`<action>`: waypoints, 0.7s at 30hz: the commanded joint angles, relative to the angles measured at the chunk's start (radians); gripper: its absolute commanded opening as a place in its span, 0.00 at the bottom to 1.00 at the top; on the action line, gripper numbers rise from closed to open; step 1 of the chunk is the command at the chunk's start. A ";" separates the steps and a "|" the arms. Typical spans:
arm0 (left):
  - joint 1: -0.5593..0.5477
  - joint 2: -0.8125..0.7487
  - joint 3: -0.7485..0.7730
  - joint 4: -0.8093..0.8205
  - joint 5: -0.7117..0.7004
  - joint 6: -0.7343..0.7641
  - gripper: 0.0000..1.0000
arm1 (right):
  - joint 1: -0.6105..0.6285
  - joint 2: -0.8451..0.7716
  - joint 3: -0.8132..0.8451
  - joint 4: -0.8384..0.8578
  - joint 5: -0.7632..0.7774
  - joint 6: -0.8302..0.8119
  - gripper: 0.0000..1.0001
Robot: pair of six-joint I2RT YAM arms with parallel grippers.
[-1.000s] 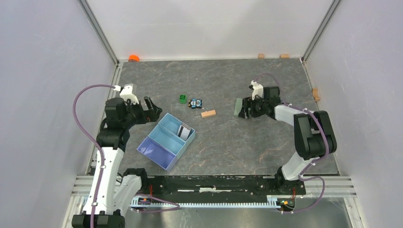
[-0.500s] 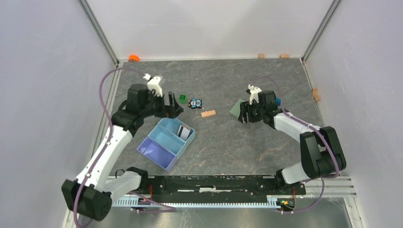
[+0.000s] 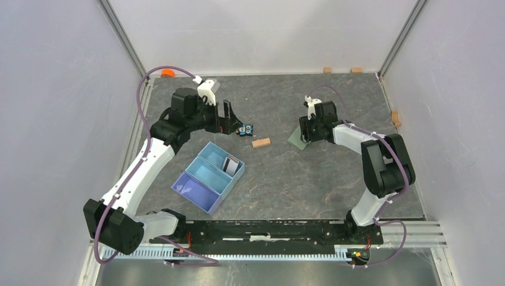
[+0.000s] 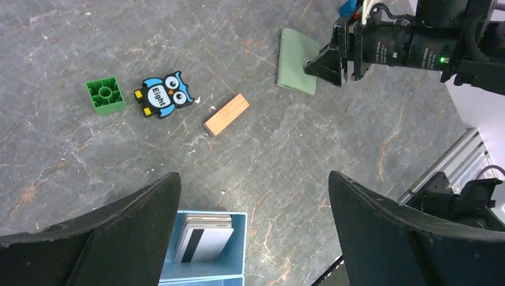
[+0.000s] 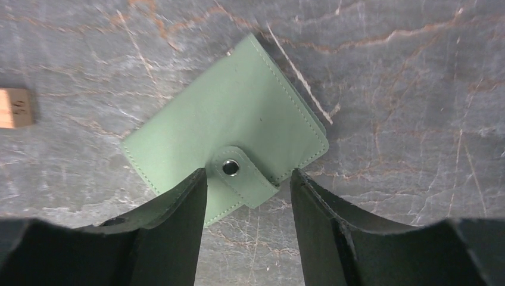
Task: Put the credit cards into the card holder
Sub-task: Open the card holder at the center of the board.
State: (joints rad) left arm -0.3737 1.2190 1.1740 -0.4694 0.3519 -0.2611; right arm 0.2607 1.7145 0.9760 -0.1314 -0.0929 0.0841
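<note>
While the closed card holder point(image 5: 238, 125) is being straddled at its snap tab point(image 5: 232, 168) by the parted right gripper point(image 5: 248, 182), the left gripper point(image 4: 255, 190) is being held spread wide.

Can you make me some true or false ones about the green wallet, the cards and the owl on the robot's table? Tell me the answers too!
1. The card holder is shut, with its snap tab folded over the front. True.
2. The credit cards are inside the card holder. False: they sit in an end compartment of the light blue tray.
3. The left gripper is holding the green block. False: the gripper is open with nothing in it, and the block lies on the table beside the owl.
4. The wooden block lies between the owl and the card holder. True.
</note>
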 commanded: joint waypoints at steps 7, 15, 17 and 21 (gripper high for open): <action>-0.005 -0.010 -0.028 0.020 0.005 0.003 1.00 | 0.034 0.012 -0.033 -0.023 0.051 0.001 0.45; -0.030 0.016 -0.040 0.034 0.038 -0.015 1.00 | 0.035 -0.046 -0.095 -0.027 0.040 0.021 0.00; -0.046 0.028 -0.040 0.035 0.051 -0.014 1.00 | 0.035 -0.093 -0.123 -0.008 -0.008 0.024 0.00; -0.084 0.054 -0.051 0.064 0.135 -0.025 1.00 | 0.043 -0.208 -0.197 0.071 -0.200 0.000 0.00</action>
State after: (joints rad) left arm -0.4252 1.2514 1.1366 -0.4637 0.3779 -0.2611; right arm 0.2882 1.6184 0.8398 -0.1059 -0.1162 0.1001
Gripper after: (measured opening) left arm 0.994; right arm 0.009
